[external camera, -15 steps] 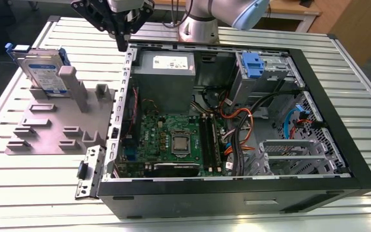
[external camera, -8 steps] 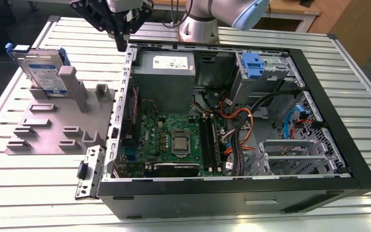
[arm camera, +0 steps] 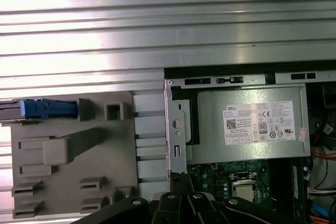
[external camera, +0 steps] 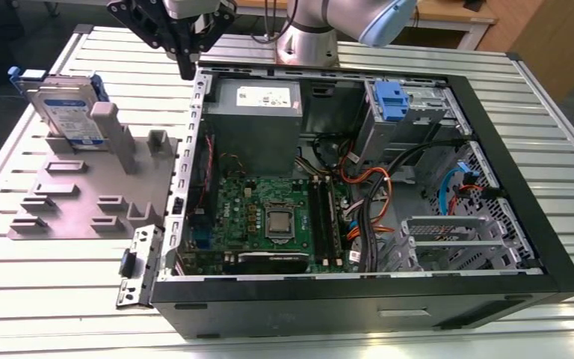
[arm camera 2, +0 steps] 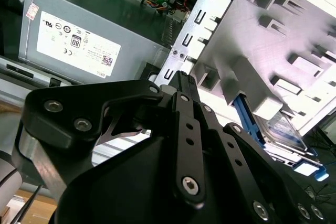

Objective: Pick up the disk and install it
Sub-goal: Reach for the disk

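One disk (external camera: 68,112): stands upright on its long edge, slotted into the grey holder fixture (external camera: 87,187) near the tabletop's (external camera: 57,299) far corner on the exterior view's left. Probably parked this way so its upper edge stays free for a grasp from above.
Disk's look: flat silver-grey metal slab with a white-and-blue label on its broad face and blue plastic rails framing it. In the first wrist view it shows edge-on as a blue rail (arm camera: 47,109).
Gripper (external camera: 185,71): hangs above the computer case's (external camera: 367,288) wall on the holder's side, near the power supply (external camera: 257,101) and well apart from the disk.
Fingers (arm camera 2: 182,85): drawn narrow, tips together, holding nothing.
Computer case: lies on its side with the panel off, likely so the bays open upward to the arm. It sits just beside the holder, toward the exterior view's right.
Drive cage (external camera: 421,112): at the case's far corner, with a small blue tab (external camera: 392,99) in it.
Task standing: disk not yet grasped or installed.
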`<state>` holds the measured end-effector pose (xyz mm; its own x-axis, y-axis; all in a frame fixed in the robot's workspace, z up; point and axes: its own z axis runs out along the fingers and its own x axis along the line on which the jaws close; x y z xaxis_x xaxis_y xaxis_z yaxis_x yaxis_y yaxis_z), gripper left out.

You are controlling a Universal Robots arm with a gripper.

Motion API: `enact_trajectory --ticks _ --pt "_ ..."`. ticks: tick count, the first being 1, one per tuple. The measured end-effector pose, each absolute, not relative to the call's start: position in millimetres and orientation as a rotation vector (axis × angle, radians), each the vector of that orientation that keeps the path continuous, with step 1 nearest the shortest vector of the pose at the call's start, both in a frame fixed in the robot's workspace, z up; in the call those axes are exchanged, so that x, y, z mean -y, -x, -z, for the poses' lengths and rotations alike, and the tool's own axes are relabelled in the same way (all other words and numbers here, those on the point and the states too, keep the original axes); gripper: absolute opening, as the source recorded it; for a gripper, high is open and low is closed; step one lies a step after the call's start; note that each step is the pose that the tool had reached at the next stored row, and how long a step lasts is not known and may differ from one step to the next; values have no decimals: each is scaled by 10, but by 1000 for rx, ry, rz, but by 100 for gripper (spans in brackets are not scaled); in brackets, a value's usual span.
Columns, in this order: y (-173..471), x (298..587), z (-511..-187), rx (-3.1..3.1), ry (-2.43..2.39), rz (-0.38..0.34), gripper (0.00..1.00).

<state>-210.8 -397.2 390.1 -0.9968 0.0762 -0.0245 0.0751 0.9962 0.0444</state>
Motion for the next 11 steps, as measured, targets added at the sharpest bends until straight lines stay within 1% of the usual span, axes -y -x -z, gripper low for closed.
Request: enact_trajectory --ticks 11 --pt "2182 3971 -3899 -3112 -118 -68 11"
